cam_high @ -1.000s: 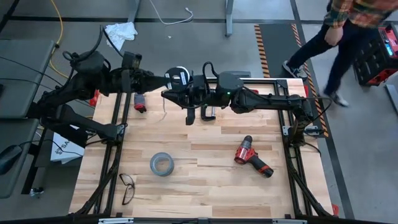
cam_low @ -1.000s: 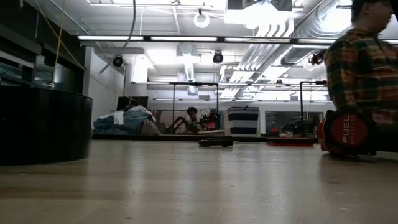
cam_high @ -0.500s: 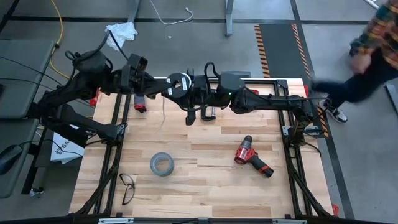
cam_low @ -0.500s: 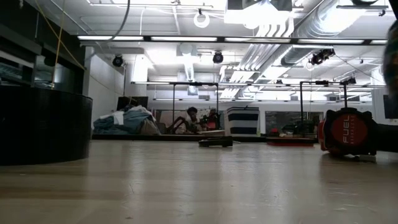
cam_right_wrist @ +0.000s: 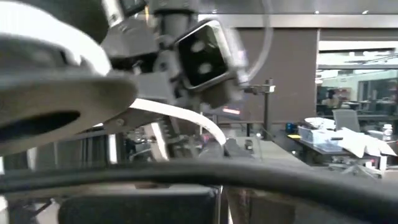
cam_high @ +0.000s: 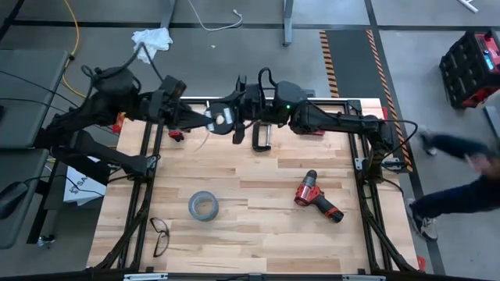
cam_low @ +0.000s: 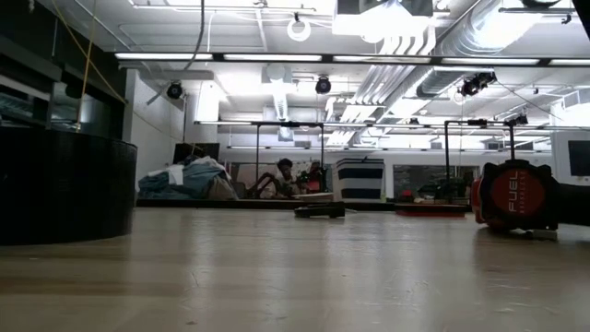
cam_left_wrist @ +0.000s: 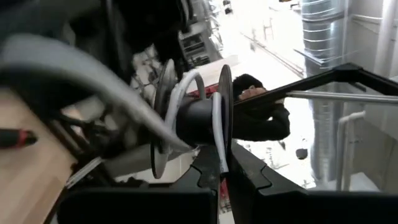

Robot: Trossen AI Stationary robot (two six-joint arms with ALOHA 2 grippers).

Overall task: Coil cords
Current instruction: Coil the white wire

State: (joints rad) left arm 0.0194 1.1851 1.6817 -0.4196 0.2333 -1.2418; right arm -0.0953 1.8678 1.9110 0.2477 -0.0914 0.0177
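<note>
Looking down from high cam: left gripper (cam_high: 197,119) & right gripper (cam_high: 234,117) meet at spool (cam_high: 219,119) above table (cam_high: 258,226) far edge; finger gap on both: can't tell. Tape roll (cam_high: 202,205), drill (cam_high: 316,197), glasses (cam_high: 160,234) lie nearer. Left wrist cam: spool (cam_left_wrist: 193,118) w/ white cord (cam_left_wrist: 216,127) wound on core. Right wrist cam: cord (cam_right_wrist: 186,118) arcs near spool flange (cam_right_wrist: 62,99).

"FUEL" is read in white on the red round case (cam_low: 517,195) in the low view; smaller print below it cannot be made out.

A grey tape roll (cam_high: 202,205), red drill (cam_high: 316,197), and eyeglasses (cam_high: 159,235) lie well apart.
</note>
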